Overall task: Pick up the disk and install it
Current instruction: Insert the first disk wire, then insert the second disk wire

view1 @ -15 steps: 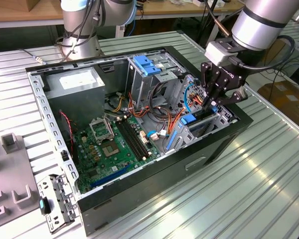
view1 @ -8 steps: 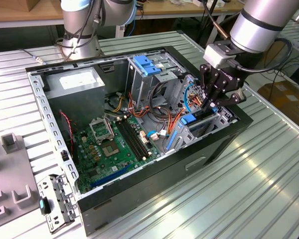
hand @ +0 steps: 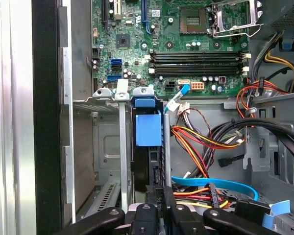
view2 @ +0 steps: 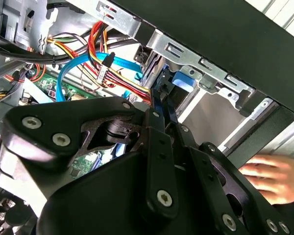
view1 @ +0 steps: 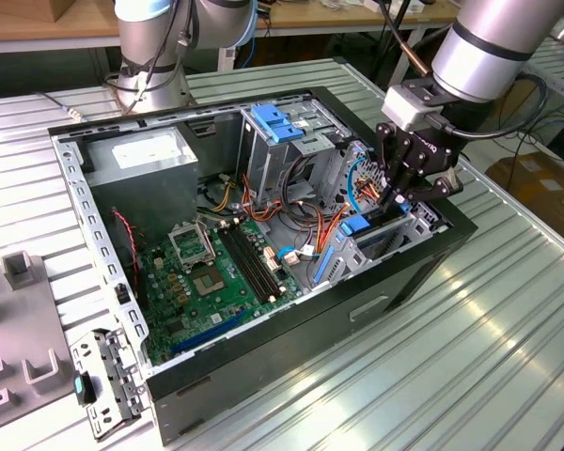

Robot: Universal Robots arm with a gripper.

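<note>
Tool (view1: 401,193) gripping disk (hand: 148,134), edge-on in drive bay (hand: 100,147)

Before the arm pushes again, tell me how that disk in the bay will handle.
The disk looks stiff: a flat slab standing on edge between metal bay walls, so it should slide, not flex. Its blue plastic rails may bind if tilted. The gripper sits at its end.

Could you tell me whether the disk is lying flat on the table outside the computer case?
No. In the first wrist view the disk stands on edge inside the case's drive bay.
</note>
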